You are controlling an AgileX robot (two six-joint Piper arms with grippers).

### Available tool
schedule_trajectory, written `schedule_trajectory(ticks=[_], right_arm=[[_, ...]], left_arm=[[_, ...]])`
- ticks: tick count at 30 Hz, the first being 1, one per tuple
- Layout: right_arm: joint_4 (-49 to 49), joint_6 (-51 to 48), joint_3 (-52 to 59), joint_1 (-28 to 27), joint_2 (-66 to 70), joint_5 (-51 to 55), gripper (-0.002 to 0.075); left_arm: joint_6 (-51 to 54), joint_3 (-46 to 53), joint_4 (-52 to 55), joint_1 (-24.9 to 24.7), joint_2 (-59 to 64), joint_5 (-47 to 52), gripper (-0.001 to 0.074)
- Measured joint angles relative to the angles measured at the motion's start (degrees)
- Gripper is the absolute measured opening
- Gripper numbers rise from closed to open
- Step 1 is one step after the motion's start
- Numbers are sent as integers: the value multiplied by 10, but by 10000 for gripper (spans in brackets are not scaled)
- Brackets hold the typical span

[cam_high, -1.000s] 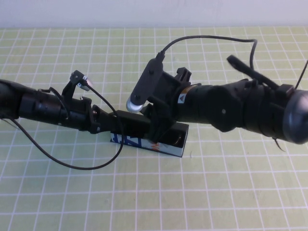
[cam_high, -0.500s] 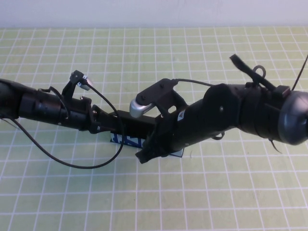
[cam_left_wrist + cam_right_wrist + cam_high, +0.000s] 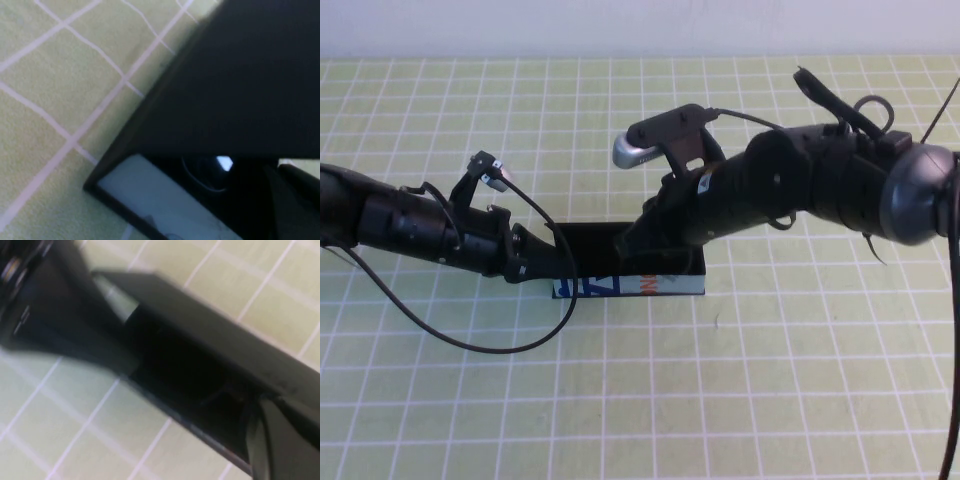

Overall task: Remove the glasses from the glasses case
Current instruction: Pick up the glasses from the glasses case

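Observation:
The glasses case [image 3: 650, 286] lies at the table's middle, its pale blue front strip facing me and its black lid [image 3: 588, 243] raised at the back. My left gripper [image 3: 542, 263] is at the case's left end, against the base. My right gripper [image 3: 638, 244] holds the lid by its front edge. The left wrist view shows the lid [image 3: 230, 90] over the pale strip [image 3: 150, 197], with a faint curved outline and a glint [image 3: 224, 163] in the dark inside. The right wrist view shows the case [image 3: 210, 335] with a dark interior. The glasses do not show clearly.
The table is covered by a green mat with a white grid [image 3: 770, 400]. A black cable [image 3: 450, 335] loops from the left arm onto the mat in front of it. A white wall runs along the far edge.
The right arm has moved down to the case, which now stands open with its lid raised and its whole front strip showing. The left arm has barely moved.

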Motion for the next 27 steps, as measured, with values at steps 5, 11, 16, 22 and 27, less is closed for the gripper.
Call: schedule_trajectory(ticks=[5,11,16,22,27], right_arm=[[1,0,-70,-23,48,39,-16],[17,0,-134,-29,85,83,-16],[28,0,-165,-29,87,87,-16],[30,0,-200,-29,120,85,-17],[30,0,-232,-30,156,86,-17]], left_arm=[[-1,0,2,0,0,3,-4],[-2,0,10,0,0,6,-4],[-2,0,13,0,0,8,-4],[-2,0,14,0,0,8,-4],[-2,0,14,0,0,8,-4]])
